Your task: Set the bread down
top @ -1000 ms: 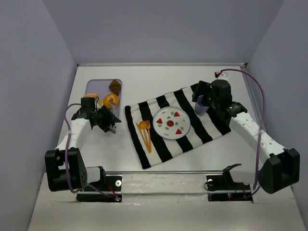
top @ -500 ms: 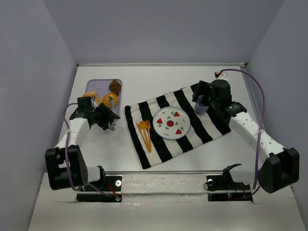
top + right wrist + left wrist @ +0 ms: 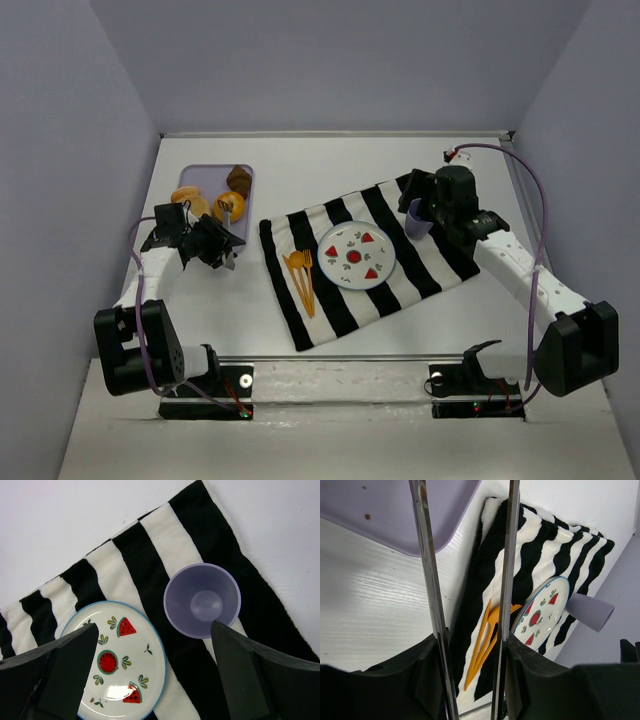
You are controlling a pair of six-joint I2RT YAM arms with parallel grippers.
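The bread (image 3: 230, 206), a small golden-orange ring, lies in the lavender tray (image 3: 212, 179) at the back left, between a paler tan ring (image 3: 189, 199) and a dark brown lump (image 3: 238, 180). My left gripper (image 3: 224, 252) hovers just in front of the tray's near edge, holding metal tongs. In the left wrist view the tongs' long metal arms (image 3: 427, 580) frame the tray corner (image 3: 385, 515) and the cloth; the bread is out of that view. My right gripper (image 3: 423, 207) is open above a lavender cup (image 3: 201, 600).
A black-and-white striped cloth (image 3: 330, 305) carries a watermelon-print plate (image 3: 356, 256), an orange fork and spoon (image 3: 300, 275) and the cup (image 3: 417, 224). The plate (image 3: 114, 660) and the cloth (image 3: 150, 540) also show in the right wrist view. Greyish-lavender walls surround the table.
My left gripper has moved a little back, closer to the tray's near edge. The bread and the right arm have hardly moved.
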